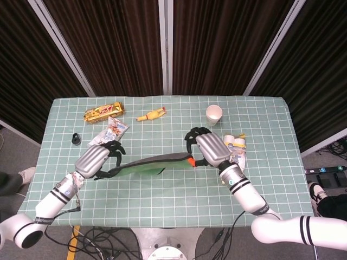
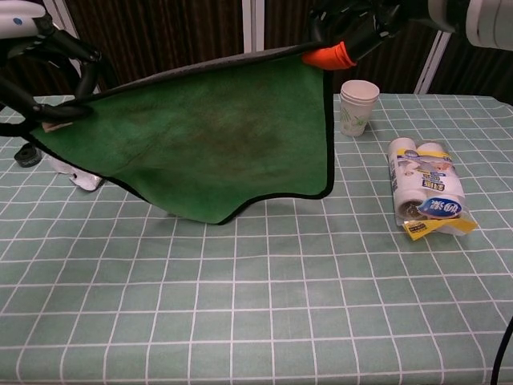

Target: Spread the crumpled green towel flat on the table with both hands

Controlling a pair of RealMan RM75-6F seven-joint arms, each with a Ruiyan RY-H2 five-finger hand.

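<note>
Green towel (image 2: 216,136) hangs in the air above the middle of the counter (image 2: 321,305), stretched between the two robot hands and no longer bunched up. In the chest view it shows as a broad open sheet with a dark border: its top edge runs taut from one grip to the other, and its lower edge sags in a curve, the lowest part appearing to reach or nearly reach the counter surface. From the head view it reads as a thin strip seen almost edge-on, which fits a cloth held up rather than lying down.

The left robot hand (image 1: 96,160) has its fingers curled around the towel's left corner, toward the counter's left edge. The right robot hand (image 1: 210,150) pinches the opposite top corner, its orange fingertip showing at the cloth's edge in the chest view; that hand is clamped on the towel too.

Judging by this, the opening-out part is largely done: the cloth is unfolded and pulled wide. What remains is the laying down, bringing it flat on the counter and smoothing it, then letting go.

A paper cup (image 2: 357,107) and a wrapped pack of rolls (image 2: 426,191) sit toward the right edge, a snack wrapper (image 2: 76,174) behind the towel's left part, and a candy bar (image 1: 103,112) and a yellow toy (image 1: 150,115) near the far edge.
</note>
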